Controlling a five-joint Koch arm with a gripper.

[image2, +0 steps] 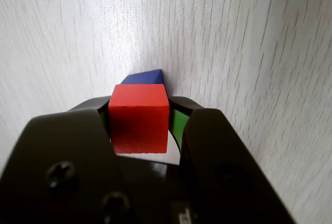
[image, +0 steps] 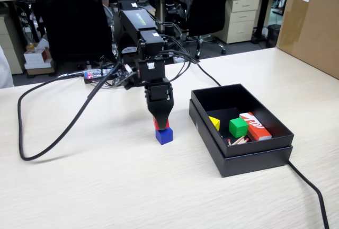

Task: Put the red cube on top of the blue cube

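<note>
Because the gripper (image2: 139, 125) fills the lower half of the wrist view, we see only its two dark jaws cut off by the frame, closed narrowly on the red cube (image2: 139, 123). That cube looks plain, matte and evenly red, with sharp edges. Just beyond it, only a wedge of the blue cube (image2: 144, 77) shows; the rest is hidden behind the red one. A strip of green shows between the red cube and the right jaw, and we cannot tell what it is.

From the fixed view, we see what the wrist view cannot: the red cube (image: 157, 124), mostly covered by the gripper (image: 161, 122), sits right above the blue cube (image: 164, 135) on the pale wooden table (image: 106, 186). Whether the two cubes touch is hard to make out. Right of the blue cube stands an open black box (image: 241, 157) holding a green cube (image: 238, 127), a yellow piece (image: 214, 123) and a red and white box (image: 255, 125).
</note>
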